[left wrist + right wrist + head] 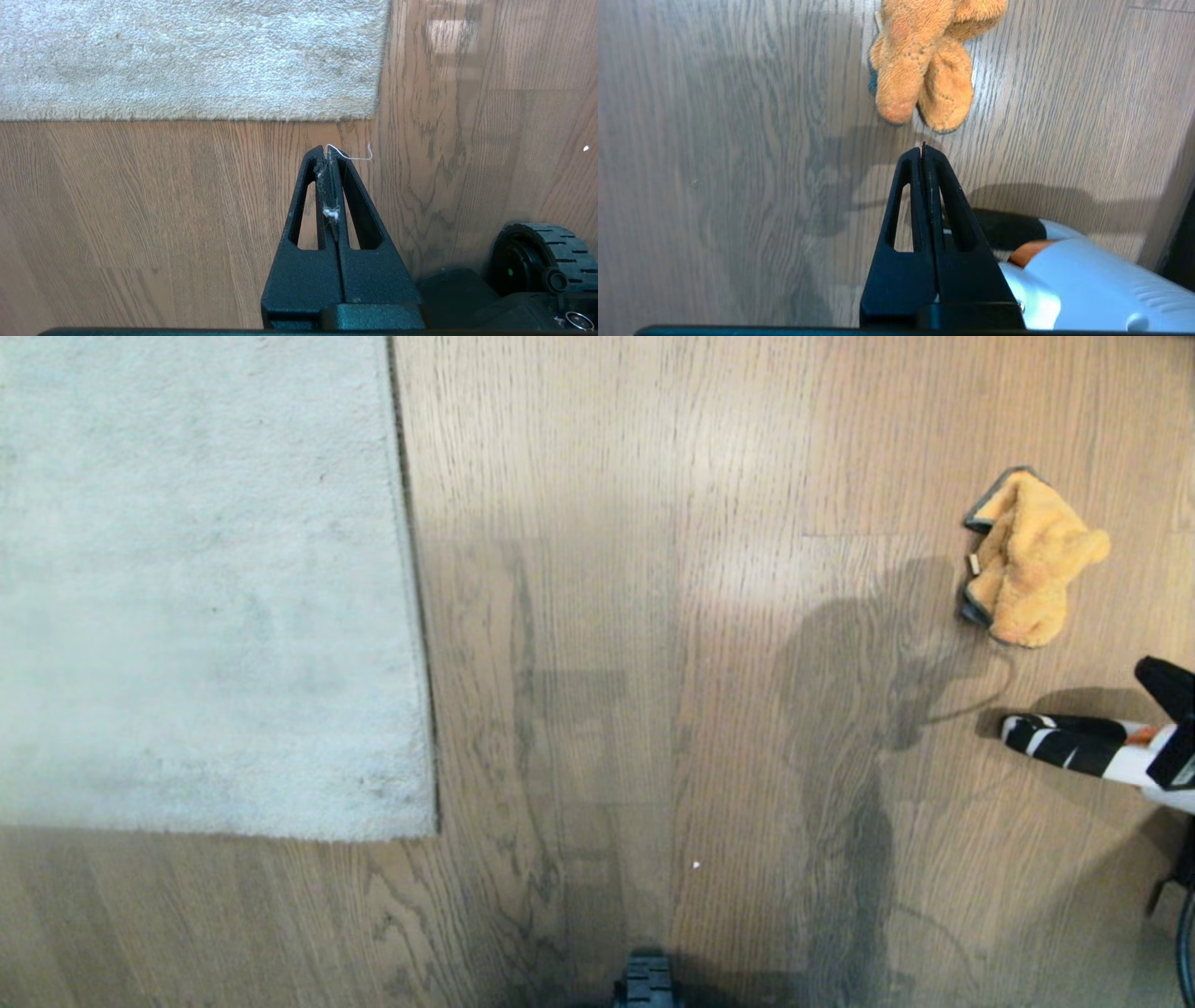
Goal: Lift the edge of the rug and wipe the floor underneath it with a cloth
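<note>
Head camera looks steeply down; both wrist cameras sit seemingly nearer the floor [653,616].

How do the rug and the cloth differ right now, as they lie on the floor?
The rug is pale grey, large and spread flat, its straight edge and square corner down on the floor. The cloth is orange-yellow, small and crumpled into a heap, showing a grey-blue border. Both lie on the wood planks, held by neither hand.
</note>
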Available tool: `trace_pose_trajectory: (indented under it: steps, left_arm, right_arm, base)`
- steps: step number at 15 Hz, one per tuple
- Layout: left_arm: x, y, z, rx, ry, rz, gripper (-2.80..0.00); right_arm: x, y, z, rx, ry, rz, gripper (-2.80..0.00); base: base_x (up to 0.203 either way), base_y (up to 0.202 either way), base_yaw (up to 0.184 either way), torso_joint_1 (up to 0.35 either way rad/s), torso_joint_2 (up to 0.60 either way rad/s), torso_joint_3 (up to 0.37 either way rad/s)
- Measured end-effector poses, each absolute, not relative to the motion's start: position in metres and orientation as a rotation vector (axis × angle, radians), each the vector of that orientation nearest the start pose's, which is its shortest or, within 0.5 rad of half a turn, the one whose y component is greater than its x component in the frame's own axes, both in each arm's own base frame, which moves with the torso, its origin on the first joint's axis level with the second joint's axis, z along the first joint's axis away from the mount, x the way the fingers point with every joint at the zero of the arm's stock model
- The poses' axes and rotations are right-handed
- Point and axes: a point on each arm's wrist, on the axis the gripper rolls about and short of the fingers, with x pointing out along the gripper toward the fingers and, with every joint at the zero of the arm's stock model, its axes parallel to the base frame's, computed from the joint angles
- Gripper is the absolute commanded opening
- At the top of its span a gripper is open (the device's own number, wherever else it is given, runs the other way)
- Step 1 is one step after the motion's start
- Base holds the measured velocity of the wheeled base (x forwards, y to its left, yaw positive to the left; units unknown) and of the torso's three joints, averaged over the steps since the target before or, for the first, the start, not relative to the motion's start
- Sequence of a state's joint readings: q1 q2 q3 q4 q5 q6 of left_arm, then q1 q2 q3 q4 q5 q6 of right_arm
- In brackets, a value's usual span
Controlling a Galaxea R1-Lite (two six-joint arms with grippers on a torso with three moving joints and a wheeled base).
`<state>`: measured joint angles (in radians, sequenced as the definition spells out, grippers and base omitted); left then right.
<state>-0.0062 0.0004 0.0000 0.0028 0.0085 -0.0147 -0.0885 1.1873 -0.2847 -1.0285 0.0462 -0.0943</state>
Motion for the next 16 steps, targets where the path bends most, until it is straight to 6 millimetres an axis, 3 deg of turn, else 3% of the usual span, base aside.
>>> trace_pose_trajectory:
  steps: [8,16]
  left_arm:
    - [-0.023,0.000,0.075,-0.015,0.003,0.002,-2.80]
    - [-0.023,0.000,0.075,-0.015,0.004,0.003,-2.80]
  right_arm:
    - [0.110,-0.008,0.190,-0.107,-0.124,-0.042,-2.80]
    - [0.050,-0.003,0.134,-0.120,0.031,-0.031,-2.80]
  base:
    - [0.000,0.000,0.000,0.000,0.00,0.000]
    - [0.000,0.000,0.000,0.000,0.00,0.000]
